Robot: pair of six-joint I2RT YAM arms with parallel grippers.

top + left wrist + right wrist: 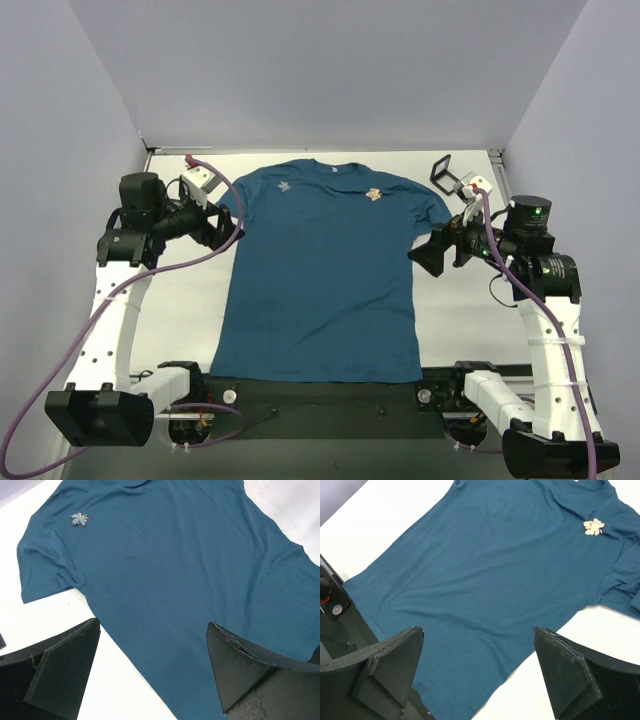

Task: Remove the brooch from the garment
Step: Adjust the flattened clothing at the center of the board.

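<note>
Gold brooch (373, 195) sits on the teal shirt (325, 290) near its collar; left fingers (60, 672) and right fingers (572, 677) spread wide, holding nothing.

White table (195, 320), seen from above. Laid flat directly on it, 1 garment (325, 290): dark teal T-shirt, front up, round neck toward the far edge, hem toward the near edge, 2 short sleeves spread left and right. White surface showing on both sides and beyond the collar. Hem meeting a black strip (330, 400) along the near edge.
</note>
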